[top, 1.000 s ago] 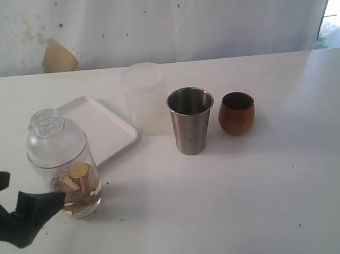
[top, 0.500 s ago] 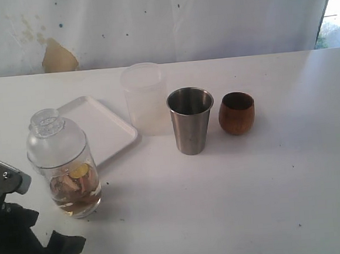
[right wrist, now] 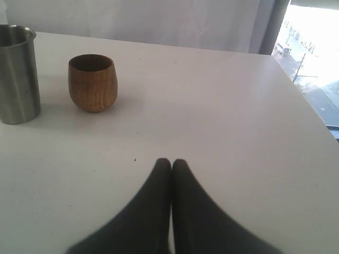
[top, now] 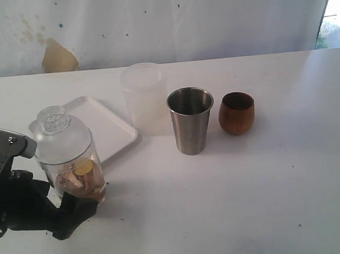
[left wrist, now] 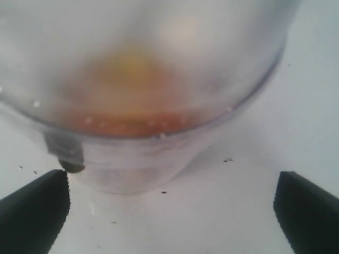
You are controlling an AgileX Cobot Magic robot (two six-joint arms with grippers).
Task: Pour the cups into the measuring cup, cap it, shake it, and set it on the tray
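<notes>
My left gripper (left wrist: 170, 181) is a little way above the table with its two dark fingers spread wide. The measuring cup (top: 67, 161) stands between them, filling the left wrist view. It sits nearer one finger than the other, and I cannot tell whether that finger touches it. The cup is clear, with a domed, narrow-necked top on it and brown and yellow pieces at the bottom. It stands on the white table (top: 252, 203) just beside the white tray (top: 108, 129), and it seems to lean slightly toward my arm.

The steel tumbler (top: 191, 122) and the wooden cup (top: 236, 113) stand upright, well apart from it, with a frosted plastic cylinder (top: 144, 99) behind the tumbler. My right gripper (right wrist: 171, 164) is pressed together, holding nothing, low over bare table.

I judge the step to be taking hold of the measuring cup. To do it well, I should centre the cup between my fingers, close above its rounded base, and keep it upright.
</notes>
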